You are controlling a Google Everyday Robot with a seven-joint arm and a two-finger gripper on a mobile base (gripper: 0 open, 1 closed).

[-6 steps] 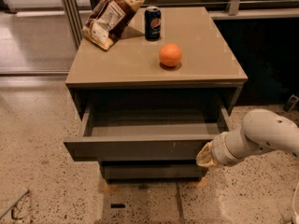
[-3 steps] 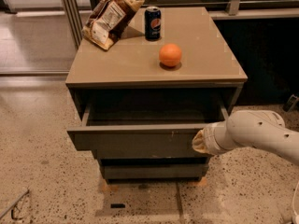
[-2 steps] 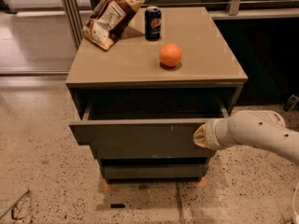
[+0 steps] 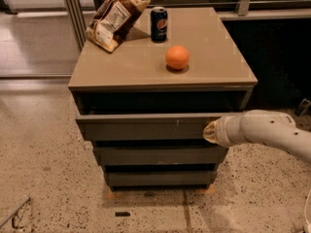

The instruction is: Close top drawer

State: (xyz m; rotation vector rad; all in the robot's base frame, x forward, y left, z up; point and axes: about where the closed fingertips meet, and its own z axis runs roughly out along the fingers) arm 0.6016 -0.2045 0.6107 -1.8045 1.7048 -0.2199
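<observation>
Drawer: top drawer (image 4: 146, 129) is sticking slightly out of the cabinet (image 4: 160, 76).
Gripper: gripper (image 4: 210, 131) is resting against the drawer front's right end.
Grip: closed.

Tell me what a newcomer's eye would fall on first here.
The white robot arm's gripper sits at the right end of the wide grey-brown top drawer, which stands slightly open. Then the round orange fruit on the grey-brown cabinet top, with a dark blue soda can and a crumpled brown snack bag behind it.
</observation>
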